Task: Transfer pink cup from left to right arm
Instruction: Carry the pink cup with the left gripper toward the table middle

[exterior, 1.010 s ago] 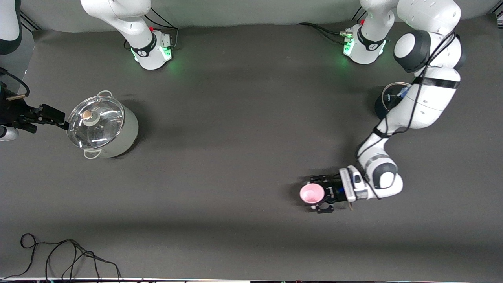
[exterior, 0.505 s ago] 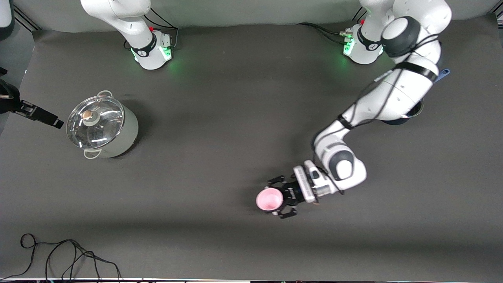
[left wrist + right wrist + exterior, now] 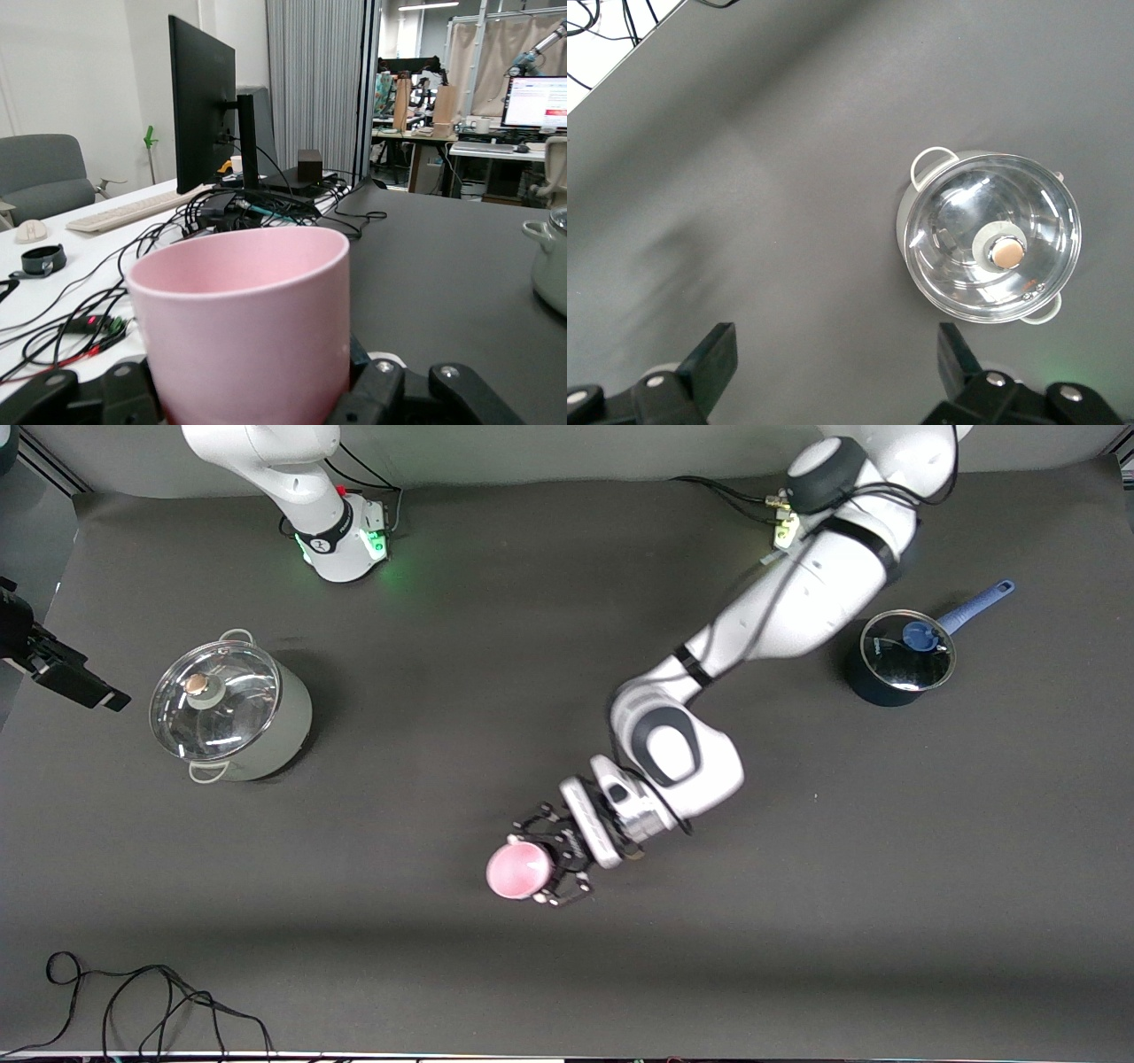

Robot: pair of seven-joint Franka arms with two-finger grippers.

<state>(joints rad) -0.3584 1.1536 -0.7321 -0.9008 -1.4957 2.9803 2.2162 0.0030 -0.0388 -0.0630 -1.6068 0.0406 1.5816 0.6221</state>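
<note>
The pink cup is a small pale pink tumbler, upright, mouth up. My left gripper is shut on it, one finger on each side, and holds it over the bare dark mat about midway along the table. In the left wrist view the cup fills the space between the left gripper's fingers. My right gripper is at the right arm's end of the table, beside the big lidded pot. It is open and empty in the right wrist view.
A grey-green pot with a glass lid stands toward the right arm's end; it also shows in the right wrist view. A dark blue saucepan with a glass lid stands toward the left arm's end. A black cable lies by the front edge.
My left arm has swung the pink cup from the left arm's end toward the middle of the table, uncovering the blue saucepan. My right gripper has drawn back a little from the big pot.
</note>
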